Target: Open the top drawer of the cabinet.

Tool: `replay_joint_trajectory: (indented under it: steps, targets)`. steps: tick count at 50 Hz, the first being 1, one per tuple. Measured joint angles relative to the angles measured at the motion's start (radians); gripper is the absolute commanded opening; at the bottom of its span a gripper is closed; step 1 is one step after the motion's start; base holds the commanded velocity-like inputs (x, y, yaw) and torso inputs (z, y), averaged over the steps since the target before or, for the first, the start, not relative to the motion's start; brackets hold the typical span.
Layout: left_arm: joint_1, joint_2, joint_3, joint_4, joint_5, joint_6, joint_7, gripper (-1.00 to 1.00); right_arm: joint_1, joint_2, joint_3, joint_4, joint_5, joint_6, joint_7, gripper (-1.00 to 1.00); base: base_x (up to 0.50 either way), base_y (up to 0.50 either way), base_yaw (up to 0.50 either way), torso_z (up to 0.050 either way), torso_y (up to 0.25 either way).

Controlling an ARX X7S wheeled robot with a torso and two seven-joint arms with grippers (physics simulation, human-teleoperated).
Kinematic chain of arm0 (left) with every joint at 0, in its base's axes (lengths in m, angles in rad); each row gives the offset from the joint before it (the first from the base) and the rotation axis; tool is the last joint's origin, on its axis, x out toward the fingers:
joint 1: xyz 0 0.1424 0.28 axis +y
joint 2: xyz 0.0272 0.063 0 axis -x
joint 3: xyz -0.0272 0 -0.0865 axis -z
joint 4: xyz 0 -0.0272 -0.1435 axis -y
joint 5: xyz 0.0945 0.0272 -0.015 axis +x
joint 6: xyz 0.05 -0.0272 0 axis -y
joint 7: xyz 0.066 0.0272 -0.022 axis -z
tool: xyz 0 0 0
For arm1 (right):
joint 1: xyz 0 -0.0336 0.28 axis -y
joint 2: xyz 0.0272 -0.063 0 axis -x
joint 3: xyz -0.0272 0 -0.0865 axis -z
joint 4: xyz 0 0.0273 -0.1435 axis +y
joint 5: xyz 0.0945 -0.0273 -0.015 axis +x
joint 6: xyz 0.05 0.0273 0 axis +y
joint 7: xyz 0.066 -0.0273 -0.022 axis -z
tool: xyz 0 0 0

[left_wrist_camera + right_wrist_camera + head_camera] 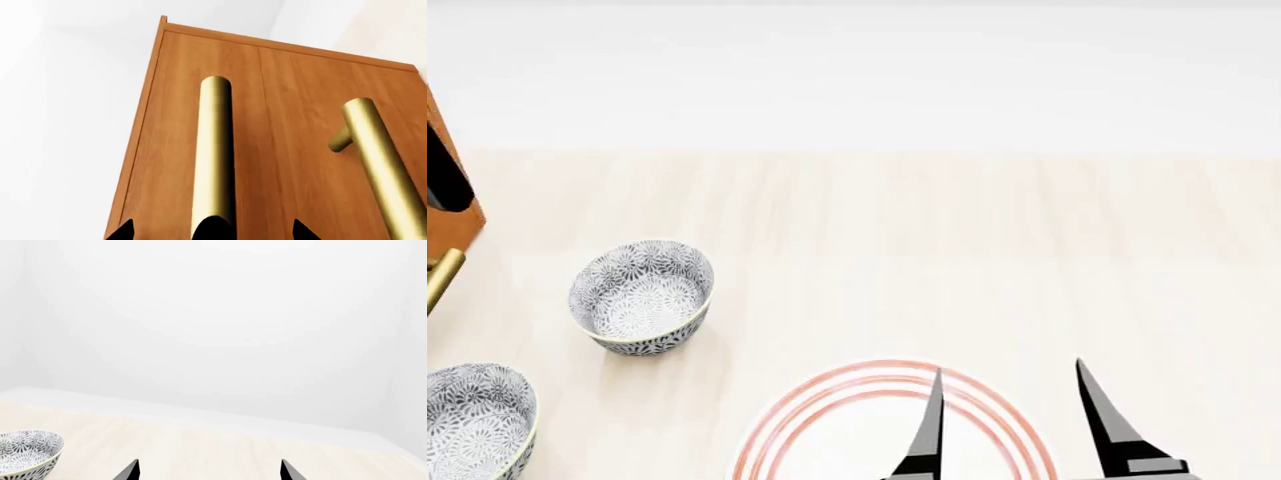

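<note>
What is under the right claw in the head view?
Under the right claw lies a white plate with red rings on the table. Its near edge runs out of frame, and the fingers cover part of the rim.

Head view: high, angled down over tabletop [961, 250]; right tool [1014, 420] at its near edge, cabinet [447, 215] clipped far to that tool's left.

Left wrist view: very close to cabinet [287, 125], facing its front; handle [215, 150] between left tool [212, 231] tips.

Right wrist view: low, level across tabletop [220, 452] toward blank wall. Shares bowl [27, 450] [641, 295] with head view.
</note>
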Motion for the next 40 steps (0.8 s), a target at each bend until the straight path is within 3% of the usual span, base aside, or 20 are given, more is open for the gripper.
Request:
replay_joint_trajectory:
  steps: [7,8,40]
  targets:
    - [-0.010,0.012,0.005,-0.046,0.003,0.023,-0.016,1.00,0.001,0.002,-0.004,0.002,0.000,-0.001,0.002,1.00,0.00,0.00,0.00,0.000,0.000]
    - [-0.011,0.014,0.006,-0.053,0.003,0.027,-0.018,-1.00,0.001,0.002,-0.004,0.003,0.000,-0.001,0.002,1.00,0.00,0.00,0.00,0.000,0.000]
    - [0.000,-0.003,0.006,-0.018,0.010,0.042,-0.023,-1.00,0.003,0.012,-0.012,0.001,0.007,-0.002,0.011,1.00,0.00,0.00,0.00,0.000,0.000]
